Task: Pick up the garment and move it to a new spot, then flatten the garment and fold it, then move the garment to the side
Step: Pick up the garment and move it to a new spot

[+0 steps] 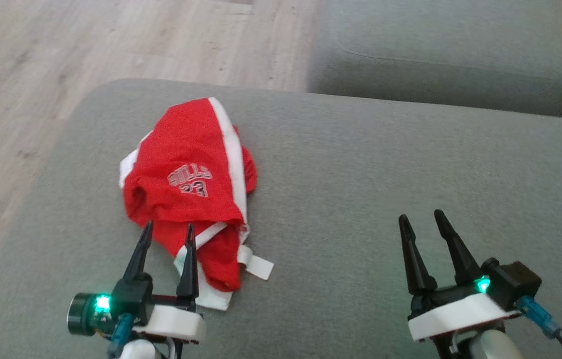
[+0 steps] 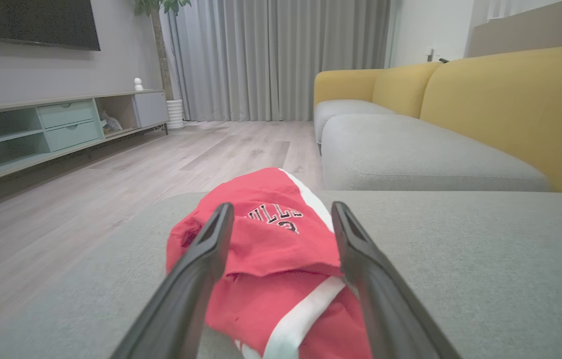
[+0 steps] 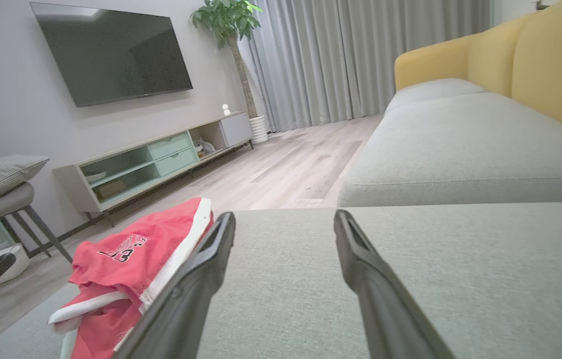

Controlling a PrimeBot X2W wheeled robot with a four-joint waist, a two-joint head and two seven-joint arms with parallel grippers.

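While the left claw (image 1: pixel 169 225) gapes, the garment (image 1: pixel 186 164) (red) lies crumpled.

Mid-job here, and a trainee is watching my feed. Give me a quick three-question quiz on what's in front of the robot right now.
1. True or false: the left gripper is shut on the red garment.
2. Which gripper stands over bare grey cushion, apart from the garment? A. left gripper B. right gripper
3. Fill in: the garment's trim is ____.
Key: 1 false, its jaws stand open; 2 B; 3 white.
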